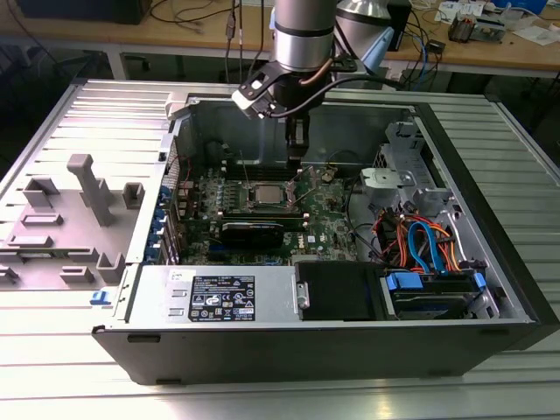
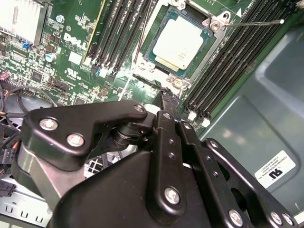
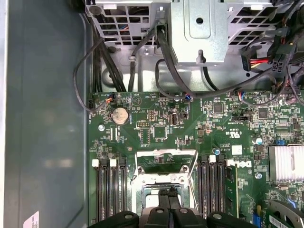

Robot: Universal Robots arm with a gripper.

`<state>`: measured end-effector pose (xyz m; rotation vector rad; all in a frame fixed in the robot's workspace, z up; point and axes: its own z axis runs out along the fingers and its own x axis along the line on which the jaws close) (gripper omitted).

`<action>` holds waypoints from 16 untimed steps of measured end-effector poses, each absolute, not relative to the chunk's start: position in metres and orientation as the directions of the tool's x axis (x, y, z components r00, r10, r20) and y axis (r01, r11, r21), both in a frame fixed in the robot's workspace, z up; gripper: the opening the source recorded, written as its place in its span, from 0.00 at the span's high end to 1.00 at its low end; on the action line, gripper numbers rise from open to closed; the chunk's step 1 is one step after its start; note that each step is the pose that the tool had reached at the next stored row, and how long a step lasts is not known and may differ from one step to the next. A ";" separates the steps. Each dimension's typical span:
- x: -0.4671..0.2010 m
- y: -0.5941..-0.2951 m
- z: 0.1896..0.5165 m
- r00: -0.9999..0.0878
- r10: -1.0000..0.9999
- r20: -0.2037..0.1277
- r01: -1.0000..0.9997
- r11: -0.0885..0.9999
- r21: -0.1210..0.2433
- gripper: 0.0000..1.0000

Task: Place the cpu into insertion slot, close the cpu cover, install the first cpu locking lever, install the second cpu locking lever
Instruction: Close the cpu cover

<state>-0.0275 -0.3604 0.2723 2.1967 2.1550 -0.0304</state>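
Observation:
The cpu (image 2: 179, 43), a pale silver square, lies flat in the insertion slot (image 2: 150, 53) on the green board. The silvery cpu cover (image 2: 212, 29) stands open, tilted up beside it. A thin wire locking lever (image 2: 251, 22) sticks out free from one corner of the socket; it is also in the first wrist view (image 3: 192, 166). My gripper (image 2: 167, 96) hangs just above the socket's edge with its black fingers (image 3: 169, 197) pressed together and nothing between them. In the exterior view the gripper (image 1: 296, 162) stands just behind the cpu (image 1: 267, 194).
Long black memory slots (image 2: 228, 61) flank the socket on both sides. A drive cage (image 3: 199, 28) and cable bundles (image 1: 420, 241) lie beyond the board. The grey case wall (image 2: 266, 109) rises close by. A black card (image 1: 252, 232) stands in front of the socket.

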 end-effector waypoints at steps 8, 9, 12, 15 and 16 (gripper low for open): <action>-0.025 -0.360 0.272 0.020 0.998 -0.059 0.999 -0.018 0.032 0.89; -0.024 -0.360 0.272 0.020 0.998 -0.059 0.999 -0.018 0.032 0.89; -0.023 -0.360 0.272 0.020 0.998 -0.059 0.999 -0.018 0.032 0.89; -0.022 -0.360 0.272 0.020 0.998 -0.059 0.999 -0.018 0.032 0.89; -0.022 -0.360 0.272 0.020 0.998 -0.059 0.999 -0.018 0.032 0.89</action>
